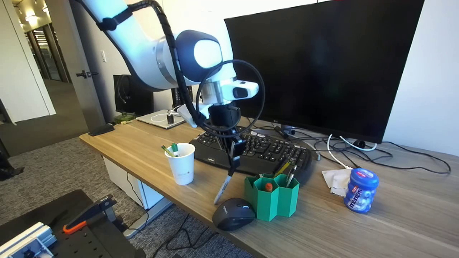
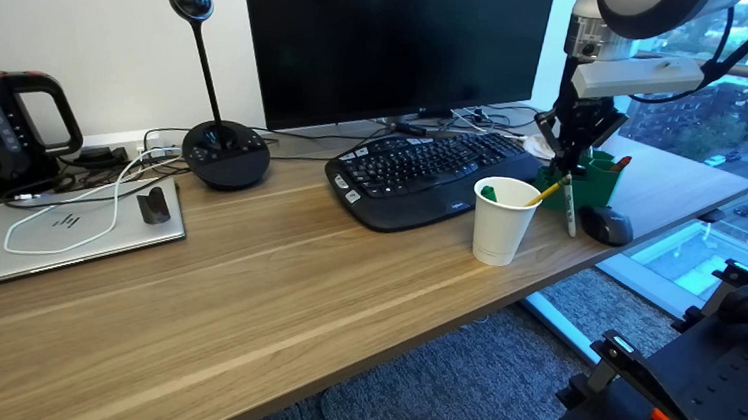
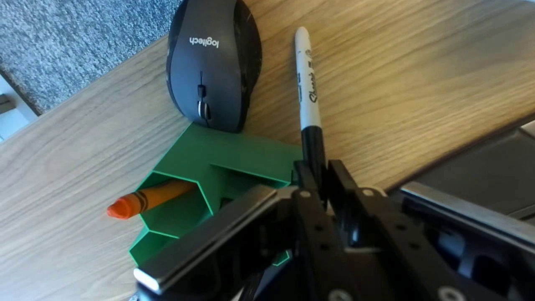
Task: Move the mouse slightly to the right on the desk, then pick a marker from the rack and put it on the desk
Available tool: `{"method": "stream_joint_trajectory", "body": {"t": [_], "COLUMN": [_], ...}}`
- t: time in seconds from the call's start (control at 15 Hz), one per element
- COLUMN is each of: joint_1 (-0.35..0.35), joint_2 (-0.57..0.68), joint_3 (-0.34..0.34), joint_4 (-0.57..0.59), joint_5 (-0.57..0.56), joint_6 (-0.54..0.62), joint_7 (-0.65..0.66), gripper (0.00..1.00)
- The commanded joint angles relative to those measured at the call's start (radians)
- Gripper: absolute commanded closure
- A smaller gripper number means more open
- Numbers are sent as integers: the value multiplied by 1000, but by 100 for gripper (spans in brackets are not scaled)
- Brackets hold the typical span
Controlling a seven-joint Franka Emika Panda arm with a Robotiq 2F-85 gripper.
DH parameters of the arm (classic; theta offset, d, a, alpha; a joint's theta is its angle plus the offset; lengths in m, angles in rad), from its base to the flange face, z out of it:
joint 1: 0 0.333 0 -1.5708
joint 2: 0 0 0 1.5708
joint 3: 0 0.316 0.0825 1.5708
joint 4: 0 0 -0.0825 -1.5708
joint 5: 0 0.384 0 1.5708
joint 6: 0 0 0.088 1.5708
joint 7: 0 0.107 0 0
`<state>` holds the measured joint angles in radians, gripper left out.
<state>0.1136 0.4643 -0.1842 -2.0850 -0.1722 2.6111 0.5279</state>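
Black two-fingered gripper (image 3: 319,171): fingers drawn together, pinching a slim light-grey marker (image 3: 308,98) by its black cap. Marker slants, barrel end down, over the light-brown wooden desk (image 2: 239,279); whether it touches the wood, I can't tell. Near it, by the desk edge, a dark grey domed computer mouse (image 3: 213,67), front just beside the green plastic honeycomb-celled rack (image 1: 268,206). Farther out: white paper cup (image 1: 182,166), wide black keyboard (image 2: 416,197).
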Motion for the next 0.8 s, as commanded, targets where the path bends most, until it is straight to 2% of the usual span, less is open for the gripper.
{"method": "stream_joint_trajectory", "body": {"t": [0.0, 0.33, 0.4, 0.47, 0.73], "joint_1": [23, 29, 30, 35, 47], "joint_2": [38, 63, 69, 75, 89], "joint_3": [-24, -31, -34, -39, -53], "joint_4": [51, 77, 84, 89, 108], "joint_5": [-4, -4, -3, -8, -11], "joint_6": [-34, -40, -47, -48, -74], "joint_7": [26, 39, 43, 52, 88], "gripper": [96, 96, 73, 60, 31]}}
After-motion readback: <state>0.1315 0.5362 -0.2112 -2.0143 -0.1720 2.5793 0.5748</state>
